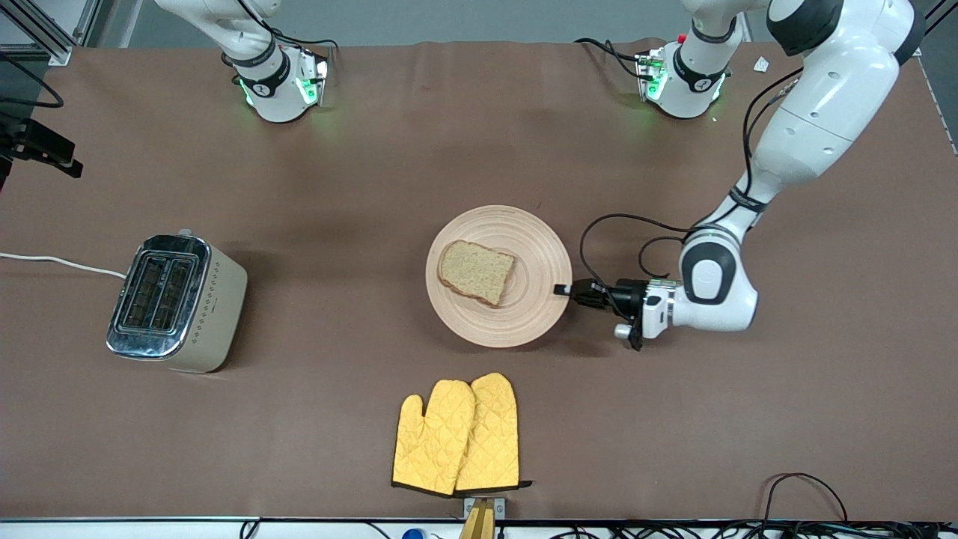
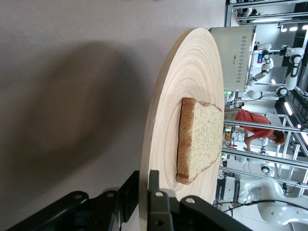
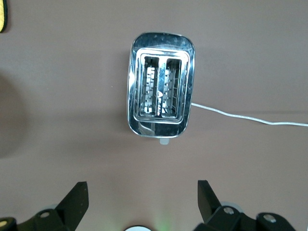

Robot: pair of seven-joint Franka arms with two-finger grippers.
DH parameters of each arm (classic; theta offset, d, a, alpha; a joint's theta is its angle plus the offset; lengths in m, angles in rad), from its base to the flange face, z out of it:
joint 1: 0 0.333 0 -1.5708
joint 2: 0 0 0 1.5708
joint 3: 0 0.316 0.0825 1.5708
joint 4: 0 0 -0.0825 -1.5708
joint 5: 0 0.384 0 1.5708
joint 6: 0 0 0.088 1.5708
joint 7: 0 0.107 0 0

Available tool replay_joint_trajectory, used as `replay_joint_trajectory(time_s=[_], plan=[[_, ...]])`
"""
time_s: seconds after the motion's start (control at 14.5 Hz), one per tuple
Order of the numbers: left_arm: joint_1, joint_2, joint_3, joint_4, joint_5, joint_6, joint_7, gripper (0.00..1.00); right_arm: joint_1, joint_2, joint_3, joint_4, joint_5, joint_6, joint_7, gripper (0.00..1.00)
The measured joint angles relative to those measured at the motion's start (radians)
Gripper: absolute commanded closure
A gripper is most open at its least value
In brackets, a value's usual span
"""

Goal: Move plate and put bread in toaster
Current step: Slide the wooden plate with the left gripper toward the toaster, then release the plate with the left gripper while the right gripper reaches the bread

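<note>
The light-wood plate [image 1: 524, 254] is held up over the middle of the table with the brown bread slice [image 1: 477, 271] on it. My left gripper [image 1: 561, 290] is shut on the plate's rim at the side toward the left arm's end. In the left wrist view the left gripper [image 2: 144, 175] has one finger over and one under the plate [image 2: 192, 72], with the bread [image 2: 199, 139] just past them. The toaster [image 1: 176, 302] stands toward the right arm's end, both slots empty. My right gripper [image 3: 141, 185] is open and empty, high over the toaster [image 3: 161, 89], and at the left edge of the front view.
Two yellow oven mitts [image 1: 458, 434] lie nearer the front camera than the plate, by the table's edge. The toaster's white cord [image 1: 60, 263] runs off toward the right arm's end of the table; it also shows in the right wrist view [image 3: 240, 117].
</note>
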Motion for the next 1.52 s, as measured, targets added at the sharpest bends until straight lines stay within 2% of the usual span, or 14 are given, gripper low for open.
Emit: replay_joint_trajectory(time_s=[0.48, 0.76, 0.83, 0.9, 0.97, 1.04, 1.11, 1.52], plan=[[-0.159, 0.006, 0.0, -0.056, -0.226, 0.232, 0.15, 0.99, 0.003, 0.032, 0.008, -0.004, 0.007, 0.035, 0.0, 0.0], [-0.169, 0.047, 0.003, -0.062, -0.306, 0.245, 0.243, 0.97, 0.003, 0.035, 0.009, -0.019, 0.02, 0.043, 0.0, 0.0], [-0.167, 0.055, 0.003, -0.062, -0.338, 0.237, 0.266, 0.94, 0.003, 0.036, 0.009, -0.02, 0.02, 0.043, 0.0, 0.0], [-0.168, 0.058, 0.002, -0.062, -0.363, 0.237, 0.277, 0.76, 0.003, 0.037, 0.009, -0.021, 0.02, 0.042, 0.0, 0.0], [-0.174, 0.059, 0.001, -0.062, -0.384, 0.238, 0.278, 0.5, 0.003, 0.038, 0.009, -0.021, 0.02, 0.042, 0.0, 0.0], [-0.179, 0.06, -0.001, -0.061, -0.405, 0.236, 0.278, 0.03, 0.004, 0.04, 0.009, -0.021, 0.021, 0.041, -0.001, 0.0], [-0.185, 0.06, -0.002, -0.061, -0.42, 0.238, 0.278, 0.0, 0.004, 0.043, 0.01, -0.022, 0.021, 0.041, -0.001, 0.0], [-0.186, 0.039, -0.015, -0.042, -0.436, 0.296, 0.229, 0.0, 0.049, 0.063, 0.017, -0.023, 0.024, 0.036, -0.001, 0.0]])
